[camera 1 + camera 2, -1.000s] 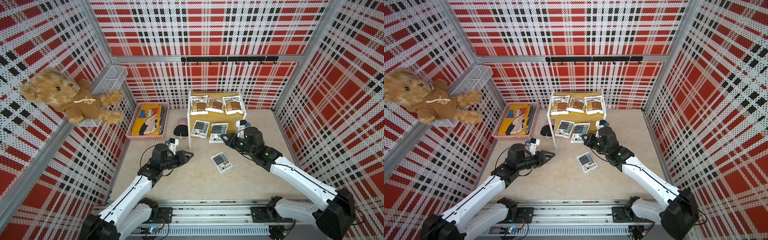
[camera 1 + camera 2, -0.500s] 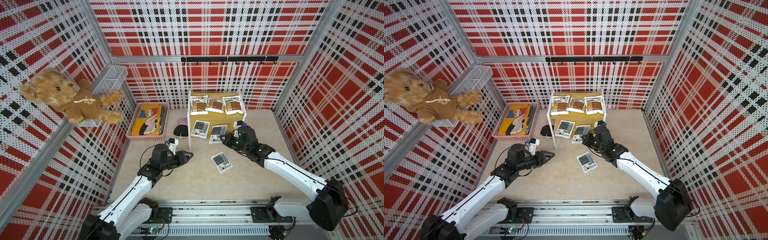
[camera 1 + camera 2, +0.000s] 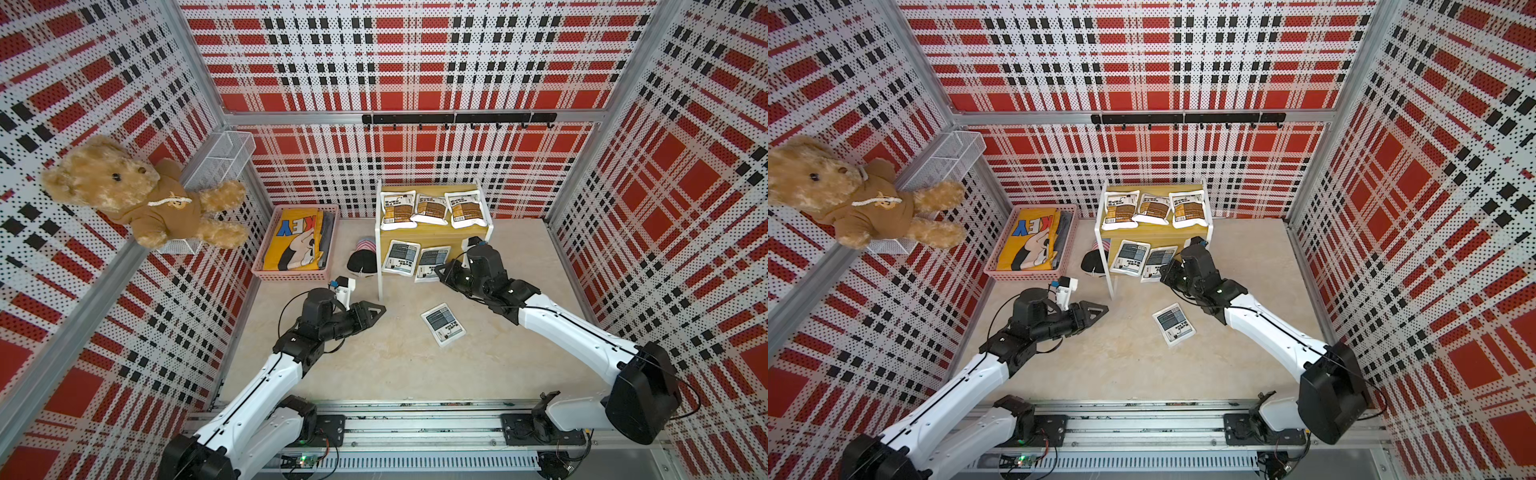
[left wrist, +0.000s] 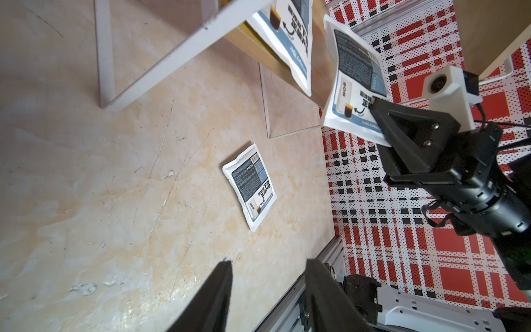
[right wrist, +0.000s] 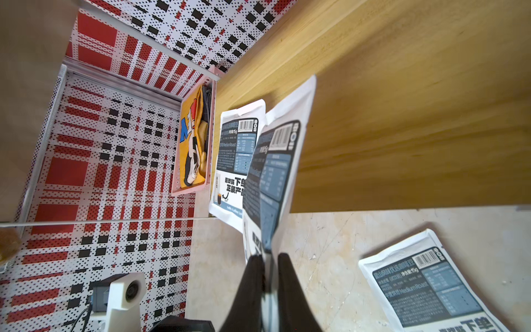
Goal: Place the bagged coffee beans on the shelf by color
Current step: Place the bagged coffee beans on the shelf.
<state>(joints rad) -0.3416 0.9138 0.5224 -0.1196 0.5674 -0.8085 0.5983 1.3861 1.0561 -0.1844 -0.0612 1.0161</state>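
Right tool clamps a grey-panel coffee pouch at the shelf's lower board, a grip only wrist views show; left tool stands apart, empty; another grey pouch lies on the bench before the shelf.

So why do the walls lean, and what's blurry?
In both top views: wide lens splays the wall posts outward, all sharp. Right wrist view: held grey bag softens near the lens. Left wrist view: left hand dark and blurred, floor bag crisp.
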